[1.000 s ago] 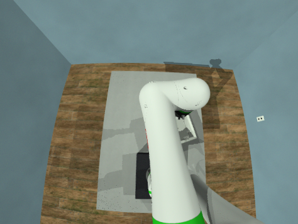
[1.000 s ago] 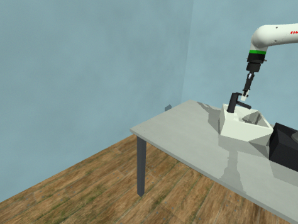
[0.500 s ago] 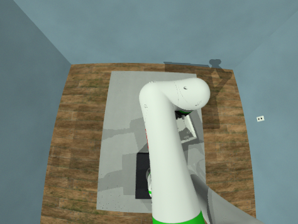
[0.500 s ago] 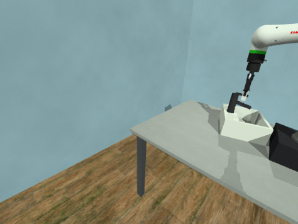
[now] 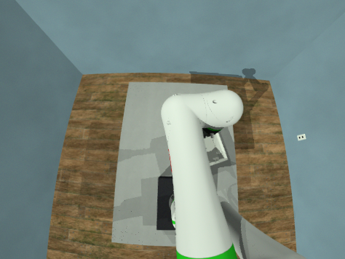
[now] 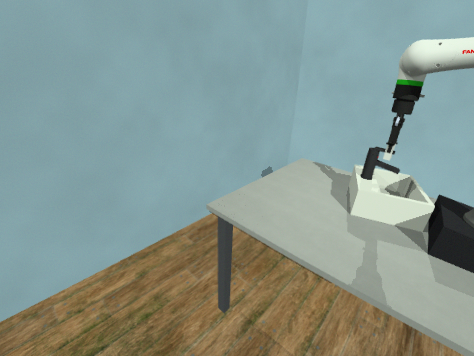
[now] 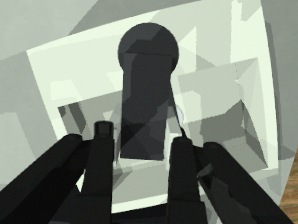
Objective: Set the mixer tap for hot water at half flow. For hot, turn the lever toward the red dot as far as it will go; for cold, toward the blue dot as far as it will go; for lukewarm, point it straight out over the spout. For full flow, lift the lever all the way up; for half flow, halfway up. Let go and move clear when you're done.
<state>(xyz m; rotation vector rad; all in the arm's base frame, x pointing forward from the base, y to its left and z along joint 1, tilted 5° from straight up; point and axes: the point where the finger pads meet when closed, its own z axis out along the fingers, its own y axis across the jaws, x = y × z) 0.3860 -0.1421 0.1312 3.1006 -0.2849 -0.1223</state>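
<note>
A dark mixer tap (image 6: 371,162) stands on the rim of a pale basin (image 6: 387,197) on the grey table. Its flat dark lever (image 7: 145,106) runs from the round tap head toward me in the wrist view. My gripper (image 7: 143,118) reaches down onto the lever's free end and is still open around it, one finger on each side. In the exterior view the gripper (image 6: 391,146) meets the lever just above the spout (image 6: 387,166). The red and blue dots are not visible. In the overhead view the arm hides the tap; only part of the basin (image 5: 217,149) shows.
A black block (image 6: 452,232) sits on the table right beside the basin, also seen from above (image 5: 164,201). The table's near edge and a leg (image 6: 224,265) are at the left. Blue walls stand behind the table.
</note>
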